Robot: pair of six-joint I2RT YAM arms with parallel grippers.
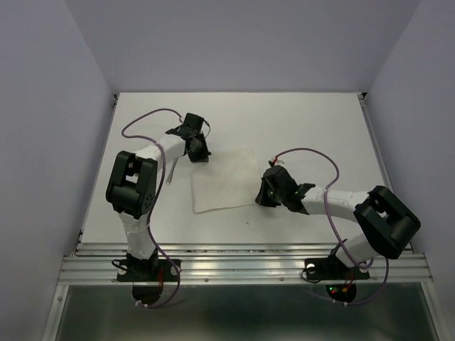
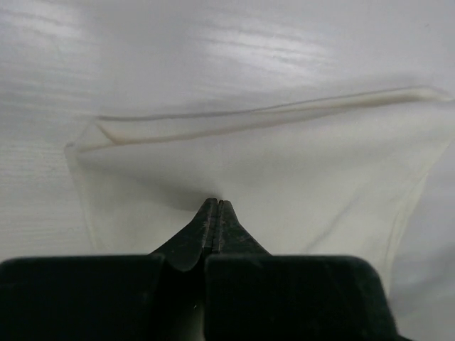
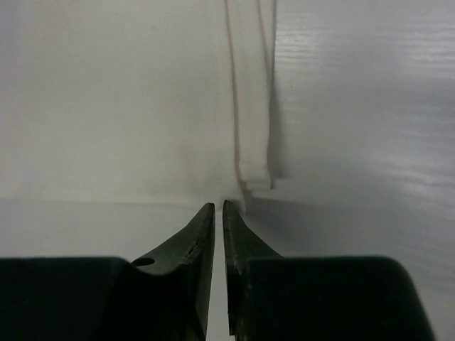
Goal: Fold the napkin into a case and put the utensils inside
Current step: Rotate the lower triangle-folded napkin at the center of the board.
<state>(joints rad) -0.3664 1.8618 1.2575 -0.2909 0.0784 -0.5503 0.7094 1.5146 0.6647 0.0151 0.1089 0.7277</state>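
Left arm (image 1: 131,185) reaches away from its base, up the left side of the table (image 1: 320,121). Beside its forearm a slim grey piece (image 1: 171,174) lies on the tabletop, just left of the napkin. It looks like one of the utensils, but it's too small to make out which. No other cutlery visible from where I stand.

Left gripper (image 1: 200,155) is at the napkin's far-left corner. On its wrist view (image 2: 215,206) the jaws are pressed flat together with no gap and the tips are down on the cloth. The cloth darkens and dimples a bit around the tips (can't tell if a pinch of fabric is caught between them or they're only pressing on it).

Napkin (image 1: 224,181) lies mid-table between the two grippers, spread mostly flat as a skewed rectangle, nearly the same white as the table. It's not a case yet. The left wrist view (image 2: 284,163) shows a narrow folded-over strip (image 2: 270,114) along the far edge. The right wrist view (image 3: 106,106) shows a similar doubled strip (image 3: 252,106) running straight away from the camera along the napkin's side and ending in a squared corner.

Right gripper (image 1: 263,197) is at the napkin's near-right corner, with its arm (image 1: 384,220) coming in from the right. Close up (image 3: 219,206), the jaws are a thin slit apart, almost closed but not touching. The tips sit right at the napkin's near edge, just beside that strip's corner. Only white shows in the slit, so I can't tell whether the edge is in it.
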